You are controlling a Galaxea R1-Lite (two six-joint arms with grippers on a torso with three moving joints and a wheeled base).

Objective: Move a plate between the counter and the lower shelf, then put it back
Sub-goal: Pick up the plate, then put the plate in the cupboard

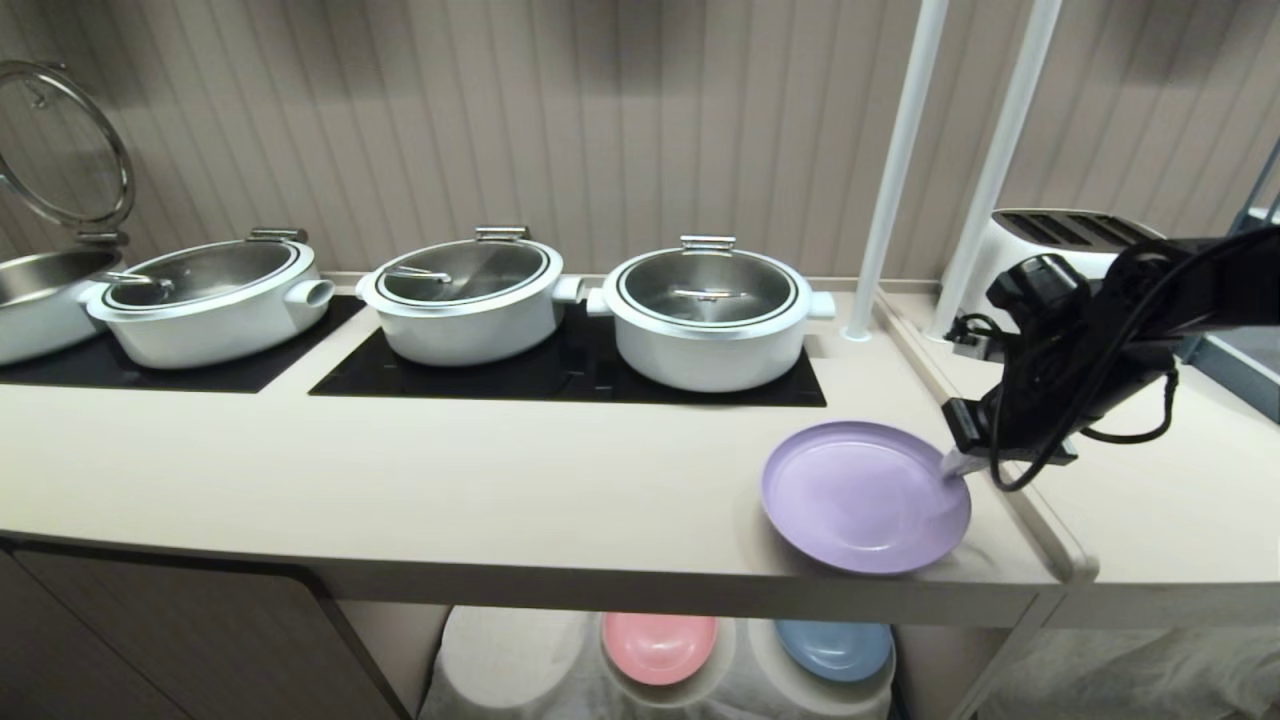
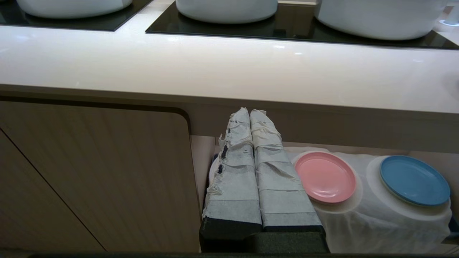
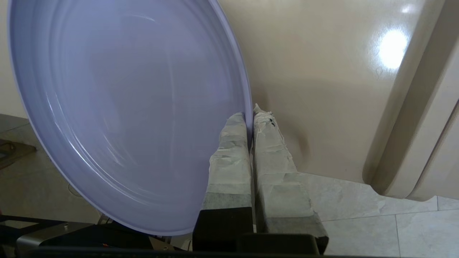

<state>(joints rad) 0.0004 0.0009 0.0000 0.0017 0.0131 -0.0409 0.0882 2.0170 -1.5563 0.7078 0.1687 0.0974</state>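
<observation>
Round matte lilac plastic plate (image 1: 866, 497) — rim pinched by right gripper (image 1: 957, 464), tilted over beige counter (image 1: 400, 470); left gripper (image 2: 250, 114) clenched, empty.

Soft, even indoor light fell from overhead, leaving the long beige counter (image 1: 450, 480) bright. In the left wrist view its top was washed almost white by glare. A round bright hotspot shone on the counter surface in the right wrist view. The round matte lilac plastic plate (image 1: 865, 497) cast a faint shadow on the counter near the front edge and looked sharp in the right wrist view. The recess of the lower shelf (image 1: 560, 670) under the counter lay dimmer. The black cooktop panels (image 1: 560, 375) mirrored the white pots (image 1: 705, 325) faintly.
</observation>
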